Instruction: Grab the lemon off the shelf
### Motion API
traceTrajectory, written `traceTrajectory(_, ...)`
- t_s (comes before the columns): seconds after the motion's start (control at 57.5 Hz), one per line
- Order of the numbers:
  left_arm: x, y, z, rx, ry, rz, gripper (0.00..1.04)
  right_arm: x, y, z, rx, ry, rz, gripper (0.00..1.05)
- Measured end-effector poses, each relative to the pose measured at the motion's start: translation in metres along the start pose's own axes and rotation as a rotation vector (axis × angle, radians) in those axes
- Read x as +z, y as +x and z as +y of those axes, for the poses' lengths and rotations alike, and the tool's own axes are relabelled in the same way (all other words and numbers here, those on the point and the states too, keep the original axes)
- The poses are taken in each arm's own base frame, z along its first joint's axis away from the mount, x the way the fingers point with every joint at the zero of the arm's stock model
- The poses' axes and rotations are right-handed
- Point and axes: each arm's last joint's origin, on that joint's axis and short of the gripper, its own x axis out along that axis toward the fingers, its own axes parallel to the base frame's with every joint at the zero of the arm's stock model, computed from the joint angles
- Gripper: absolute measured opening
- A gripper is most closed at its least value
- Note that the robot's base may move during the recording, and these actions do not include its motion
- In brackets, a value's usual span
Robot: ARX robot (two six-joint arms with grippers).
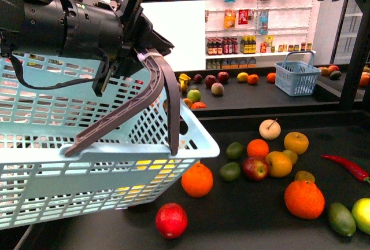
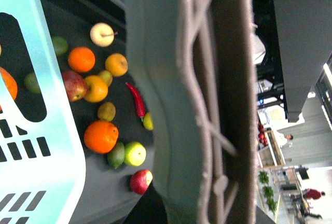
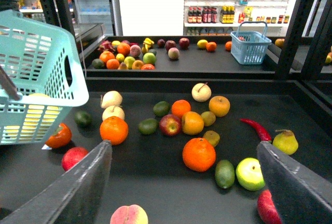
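The lemon (image 1: 290, 156) is a small yellow oval fruit in the fruit cluster on the shelf's black tray (image 1: 243, 221), behind a golden round fruit. It also shows in the right wrist view (image 3: 208, 118) and the left wrist view (image 2: 105, 77). My left gripper (image 1: 130, 53) is shut on the grey basket handle (image 1: 159, 88) and holds the light-blue basket (image 1: 58, 146) up at the left. The handle (image 2: 212, 105) fills the left wrist view. My right gripper (image 3: 184, 145) is open and empty above the tray's front, short of the lemon, with its fingers (image 3: 78, 187) wide apart.
Oranges (image 1: 304, 199) (image 1: 197, 179), a red apple (image 1: 255, 168), limes, a red chili (image 1: 347, 168), a yellow-green round fruit (image 1: 362, 214) and a pear (image 3: 285, 142) lie around. Something yellow shows through the basket slots (image 1: 144, 163). A farther shelf holds fruit and a small blue basket (image 1: 296, 76).
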Motion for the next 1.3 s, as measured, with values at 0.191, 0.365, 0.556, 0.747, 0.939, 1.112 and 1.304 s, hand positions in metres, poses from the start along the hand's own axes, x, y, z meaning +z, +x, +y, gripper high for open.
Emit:
traceTrajectory(0.191,0.017,-0.008,0.008,0.023,-0.077,-0.153,0.07,0.0,0.0,0.0,0.0,0.0,0.0,0.97)
traceTrajectory(0.365,0.048,-0.029,0.016,-0.057,-0.155,-0.402,0.06,0.0,0.0,0.0,0.0,0.0,0.0,0.97)
traceTrajectory(0.556,0.077,-0.058,0.032,-0.132,-0.221,-0.577,0.06,0.0,0.0,0.0,0.0,0.0,0.0,0.97)
traceTrajectory(0.747,0.095,-0.088,0.063,-0.133,-0.262,-0.696,0.06,0.0,0.0,0.0,0.0,0.0,0.0,0.97)
traceTrajectory(0.939,0.11,-0.123,0.096,-0.122,-0.296,-0.824,0.06,0.0,0.0,0.0,0.0,0.0,0.0,0.97)
traceTrajectory(1.112,0.122,-0.155,0.12,-0.13,-0.3,-0.917,0.06,0.0,0.0,0.0,0.0,0.0,0.0,0.97)
traceTrajectory(1.304,0.128,-0.18,0.144,-0.149,-0.304,-0.964,0.06,0.0,0.0,0.0,0.0,0.0,0.0,0.97)
